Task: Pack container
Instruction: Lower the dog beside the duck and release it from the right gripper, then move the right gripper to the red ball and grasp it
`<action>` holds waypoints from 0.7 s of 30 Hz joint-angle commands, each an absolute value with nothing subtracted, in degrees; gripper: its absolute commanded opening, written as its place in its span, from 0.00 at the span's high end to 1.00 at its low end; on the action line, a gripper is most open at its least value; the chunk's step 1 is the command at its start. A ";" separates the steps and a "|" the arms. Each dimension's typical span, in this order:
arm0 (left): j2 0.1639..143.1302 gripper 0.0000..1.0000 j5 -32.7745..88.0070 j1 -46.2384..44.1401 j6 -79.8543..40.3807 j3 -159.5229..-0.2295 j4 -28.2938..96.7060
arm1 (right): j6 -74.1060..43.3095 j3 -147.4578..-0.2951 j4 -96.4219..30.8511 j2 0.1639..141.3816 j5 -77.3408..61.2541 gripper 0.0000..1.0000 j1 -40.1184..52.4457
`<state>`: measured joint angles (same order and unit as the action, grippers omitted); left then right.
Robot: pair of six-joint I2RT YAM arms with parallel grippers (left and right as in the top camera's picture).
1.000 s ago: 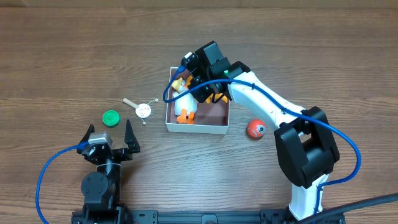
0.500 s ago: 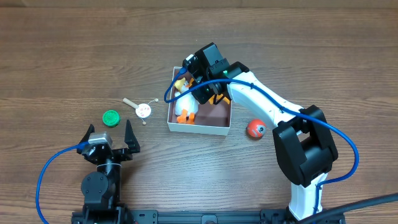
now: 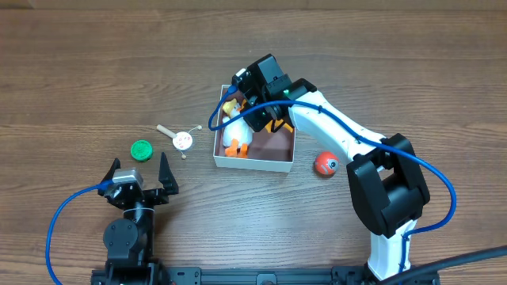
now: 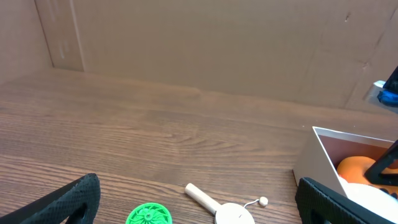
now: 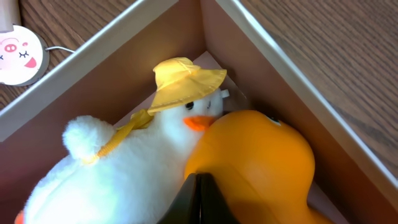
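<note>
The container (image 3: 252, 164), a shallow white-walled box with a mauve inside, sits mid-table. It holds a white plush duck with a yellow hat (image 3: 234, 131) (image 5: 118, 168) and an orange rubber toy (image 5: 255, 155). My right gripper (image 5: 200, 182) is inside the container with its fingers shut together, tips pressed against the orange toy beside the plush duck. In the overhead view the wrist hides its fingers. My left gripper (image 3: 140, 170) (image 4: 199, 190) is open and empty near the table's front left, facing the back of the table, with the container off to its right.
A green disc (image 3: 141, 150) (image 4: 149, 215) and a small wooden rattle drum with a pig face (image 3: 181, 140) (image 4: 231, 214) lie left of the container. A red ball (image 3: 325, 164) lies to its right. Cardboard walls stand behind the table.
The container has shifted a few pixels to the right with the right gripper inside it. The left arm has not moved.
</note>
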<state>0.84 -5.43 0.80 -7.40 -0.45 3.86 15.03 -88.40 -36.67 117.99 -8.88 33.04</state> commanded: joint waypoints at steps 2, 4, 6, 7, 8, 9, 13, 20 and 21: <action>0.32 0.00 -5.96 1.15 -7.90 -0.27 3.77 | 14.70 -90.21 -36.36 115.28 -7.81 0.96 33.15; 0.32 0.00 -5.96 1.15 -7.90 -0.27 3.77 | 14.68 -90.52 -36.53 113.43 -7.84 0.95 33.15; 0.30 0.00 -5.96 1.15 -7.92 -0.27 3.77 | 14.48 -90.52 -36.62 111.13 -7.77 0.95 33.15; 0.30 0.00 -5.96 1.15 -7.92 -0.27 3.77 | 14.46 -90.52 -36.73 109.58 -7.77 0.95 33.15; 0.30 0.00 -5.96 1.15 -7.92 -0.27 3.77 | 14.33 -90.52 -36.75 108.33 -7.77 0.95 33.15; 0.30 0.00 -5.96 1.15 -7.92 -0.27 3.77 | 13.39 -90.52 -36.73 107.18 -7.66 0.95 33.15; 0.32 0.00 -5.96 1.15 -7.92 -0.27 3.77 | 8.73 -90.52 -40.05 101.71 -6.28 0.95 32.53; 0.30 0.00 -5.96 1.15 -7.90 -0.27 3.77 | 2.74 -90.52 -53.74 93.34 1.52 0.60 28.99; 0.30 0.00 -5.96 1.15 -7.92 -0.27 3.77 | 2.72 -90.52 -55.64 92.18 1.65 0.60 28.25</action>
<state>0.84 -5.45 0.80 -7.40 -0.45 3.86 5.50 -89.38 -52.16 96.38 -2.44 30.81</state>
